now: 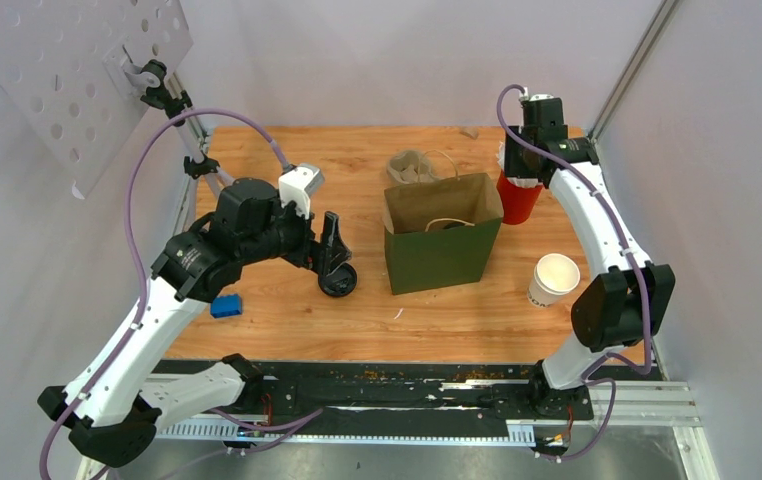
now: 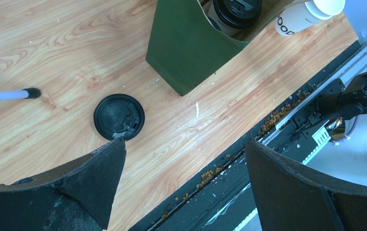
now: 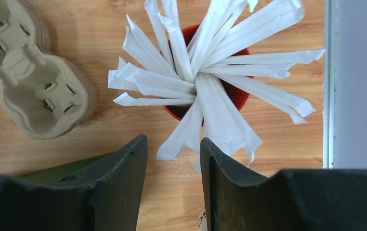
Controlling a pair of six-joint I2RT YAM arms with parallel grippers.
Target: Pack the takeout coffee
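Where the coffee sits: one lidded cup (image 2: pixel 237 12) stands inside the green paper bag (image 1: pixel 442 245). The other, an open cup (image 1: pixel 554 278), stands on the table (image 1: pixel 287 335) just right of the bag, near the right edge and close to the elbow of the right arm (image 1: pixel 612 300).
Loose lid: a black lid (image 2: pixel 119 116) lies flat on the wood left of the bag and apart from it.
Left gripper (image 2: pixel 184 144): it hovers high above the lid with its fingers spread wide and nothing between them.
Right gripper (image 3: pixel 172 142): it hangs over the red cup of stirrers (image 3: pixel 237 96) at the back right corner. The fingers are drawn close with a narrow gap; a couple of stirrer tips hang at its mouth, none plainly pinched.
Room to move: bare wood lies between lid and bag and along the near edge in front of the bag. The pulp carrier (image 3: pixel 32 82) crowds the bag's back, and the red cup sits by its right rear corner.
Hidden or unclear: from above, the bag's walls hide the lidded cup. The open cup's print is cut off in the left wrist view. A small blue object (image 1: pixel 225 305) near the left edge is hard to identify.
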